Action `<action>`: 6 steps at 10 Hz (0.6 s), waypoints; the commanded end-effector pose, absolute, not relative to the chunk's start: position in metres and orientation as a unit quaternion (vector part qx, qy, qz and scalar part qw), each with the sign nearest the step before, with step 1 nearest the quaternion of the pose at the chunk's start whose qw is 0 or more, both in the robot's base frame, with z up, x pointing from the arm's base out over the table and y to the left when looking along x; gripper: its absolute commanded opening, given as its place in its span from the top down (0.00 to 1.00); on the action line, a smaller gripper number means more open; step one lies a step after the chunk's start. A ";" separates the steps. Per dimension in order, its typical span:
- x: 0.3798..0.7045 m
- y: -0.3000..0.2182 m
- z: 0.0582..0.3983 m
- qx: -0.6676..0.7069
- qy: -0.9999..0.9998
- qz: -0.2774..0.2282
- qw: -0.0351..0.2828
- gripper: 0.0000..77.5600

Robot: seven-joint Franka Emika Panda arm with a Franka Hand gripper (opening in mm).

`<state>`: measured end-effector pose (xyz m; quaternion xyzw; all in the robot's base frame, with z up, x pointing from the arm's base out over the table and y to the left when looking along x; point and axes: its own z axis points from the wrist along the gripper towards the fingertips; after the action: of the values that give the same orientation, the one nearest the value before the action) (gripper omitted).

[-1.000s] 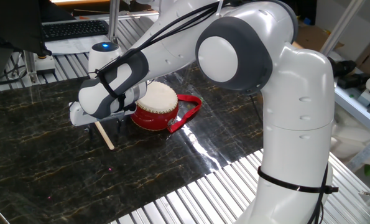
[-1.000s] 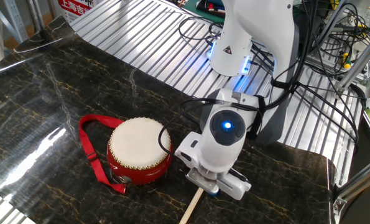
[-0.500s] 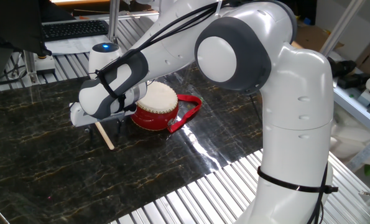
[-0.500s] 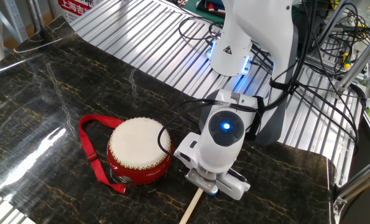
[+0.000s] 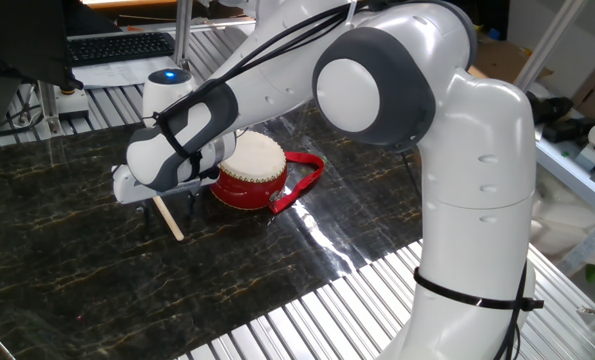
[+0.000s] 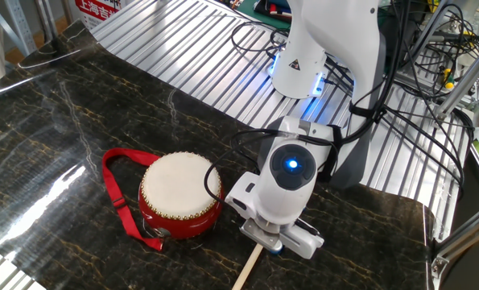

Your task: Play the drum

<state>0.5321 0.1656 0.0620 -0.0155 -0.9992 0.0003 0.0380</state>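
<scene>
The drum sits on the dark marble slab, a red body with a cream skin and a red strap looped to its right. Just left of it my gripper reaches down to the slab, its two dark fingers apart on either side of the upper end of a thin pale wooden stick lying flat. In the other fixed view the drum is left of the wrist, which hides the fingers. Only the stick's lower part pokes out below the hand.
A keyboard lies on the ribbed metal bench behind the slab. The robot base with a blue light stands behind the drum, with loose cables to its right. The slab's front edge meets ribbed metal.
</scene>
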 end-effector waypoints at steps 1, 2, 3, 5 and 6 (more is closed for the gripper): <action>0.533 0.166 0.063 -0.014 -0.999 0.000 0.037 0.00; 0.533 0.166 0.062 -0.013 -0.999 0.000 0.039 0.00; 0.532 0.166 0.062 -0.013 -0.999 -0.001 0.039 0.00; 0.532 0.166 0.062 -0.013 -0.999 -0.002 0.040 0.00; 0.532 0.166 0.062 -0.013 -0.999 -0.002 0.040 0.00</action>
<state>0.5312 0.1658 0.0610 -0.0120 -0.9991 -0.0003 0.0406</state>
